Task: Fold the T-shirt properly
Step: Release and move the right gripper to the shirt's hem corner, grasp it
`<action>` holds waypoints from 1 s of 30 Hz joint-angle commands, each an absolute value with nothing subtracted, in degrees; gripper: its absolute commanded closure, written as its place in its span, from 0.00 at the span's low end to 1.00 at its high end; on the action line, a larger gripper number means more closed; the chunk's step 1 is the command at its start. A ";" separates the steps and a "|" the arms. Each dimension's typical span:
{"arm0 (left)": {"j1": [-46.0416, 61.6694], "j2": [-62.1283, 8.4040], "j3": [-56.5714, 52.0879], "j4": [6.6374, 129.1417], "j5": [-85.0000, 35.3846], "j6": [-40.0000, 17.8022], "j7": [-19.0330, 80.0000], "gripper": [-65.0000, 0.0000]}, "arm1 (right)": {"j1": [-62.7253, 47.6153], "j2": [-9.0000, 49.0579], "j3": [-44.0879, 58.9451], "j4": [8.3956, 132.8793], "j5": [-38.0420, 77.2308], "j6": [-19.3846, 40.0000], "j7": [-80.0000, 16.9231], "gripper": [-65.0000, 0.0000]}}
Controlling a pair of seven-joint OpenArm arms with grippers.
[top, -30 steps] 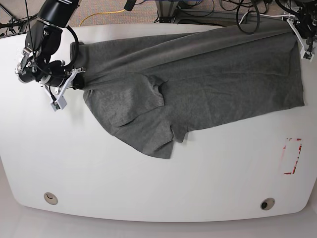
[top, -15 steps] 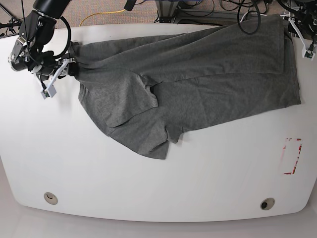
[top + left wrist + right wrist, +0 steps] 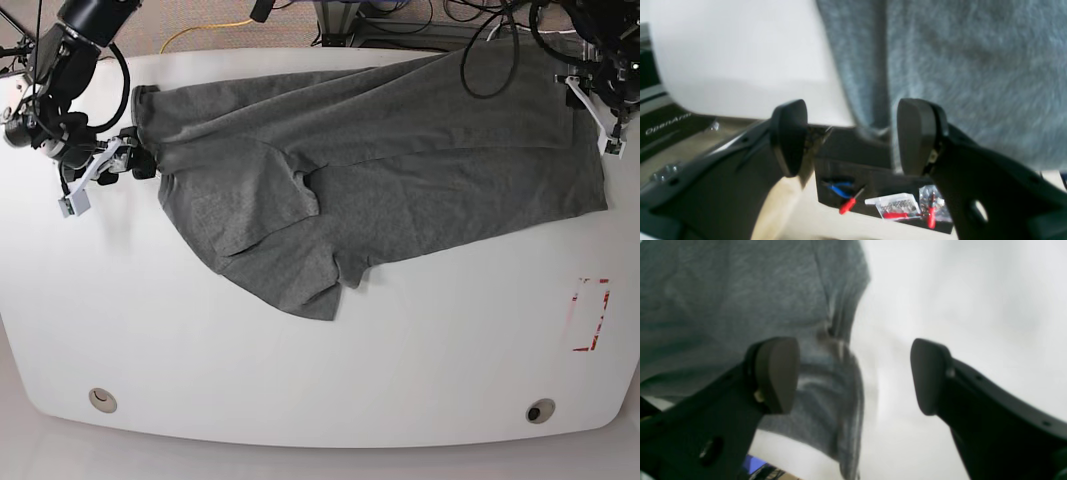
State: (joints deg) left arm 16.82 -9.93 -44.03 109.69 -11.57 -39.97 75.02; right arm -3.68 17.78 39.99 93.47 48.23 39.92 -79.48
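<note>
One white, round-cornered table (image 3: pixel 300 380) carried the whole lot and was the largest item; its surface bore two small round holes near the front edge, one grommet hole at front left (image 3: pixel 101 399) and one at front right (image 3: pixel 540 410), and one red-outlined rectangular marking (image 3: pixel 590 315) toward the base view's right. One heather-grey short-sleeved cotton T-shirt (image 3: pixel 400 170) lay lengthwise across the far half of the table, spread from one arm to the other; this placement judged to suit a two-handed fold, each end being within reach of one arm. One sleeve and a doubled flap of the shirt (image 3: pixel 285 255) sagged toward the table's middle, wrinkled and not squared, so the fold was judged incomplete. Two black arms were present, one at each end of the garment. One right end effector (image 3: pixel 853 376), at the base view's left, stood with its two dark pads spread wide, a hemmed edge of grey cloth lying under and between them but pinched by neither. One left end effector (image 3: pixel 851 136), at the base view's right, was likewise spread, its pads apart over the shirt's edge where it met the table's far rim, holding nothing. Below that rim, blurred, lay one black tray of small red-handled tools (image 3: pixel 887 206), count uncertain.
</note>
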 commanded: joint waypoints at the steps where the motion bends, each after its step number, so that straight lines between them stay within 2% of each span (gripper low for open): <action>1: 15.60 -10.77 -41.36 107.38 -8.92 -40.00 71.52 0.40 | -0.84 18.51 37.67 93.41 46.73 40.00 -77.76 0.24; 10: 15.08 -10.95 -37.85 98.15 -0.66 -40.00 60.26 0.40 | 9.36 17.36 33.36 84.18 33.98 40.00 -74.42 0.24; 20: 6.99 -13.41 -32.84 89.01 -0.48 -40.00 58.68 0.40 | 13.93 17.80 25.89 69.93 27.30 40.00 -63.60 0.24; 30: 1.54 -15.25 -24.22 88.04 -0.48 -40.00 58.77 0.40 | 13.85 17.27 25.71 69.23 27.38 40.00 -62.20 0.24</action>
State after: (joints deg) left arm 1.98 -13.74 -25.56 87.77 -0.62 -39.90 58.00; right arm 12.95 16.64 25.65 68.66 27.18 40.10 -62.06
